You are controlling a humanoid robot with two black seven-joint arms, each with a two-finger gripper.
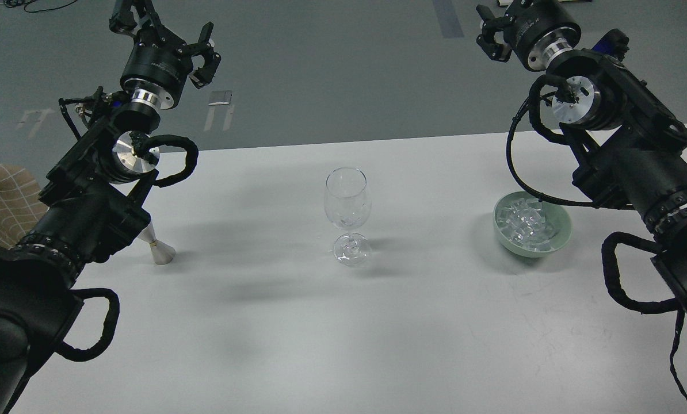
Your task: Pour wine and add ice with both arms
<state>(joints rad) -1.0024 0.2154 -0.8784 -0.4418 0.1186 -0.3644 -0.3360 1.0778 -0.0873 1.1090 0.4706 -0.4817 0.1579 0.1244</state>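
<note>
Head view: left claw (168, 34) released; right claw (493, 37) state unclear; glass (347, 213) between arms.

One head view looks forward and down over the white table (378, 345), fairly near

No text or label is legible anywhere.

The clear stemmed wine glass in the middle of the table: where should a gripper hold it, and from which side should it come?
Probably by the thin stem of the clear stemmed wine glass, between bowl and foot, coming in level from the side. It stands upright and alone on the white table, so both sides look free. The open left gripper is raised beyond the table's far edge.
</note>
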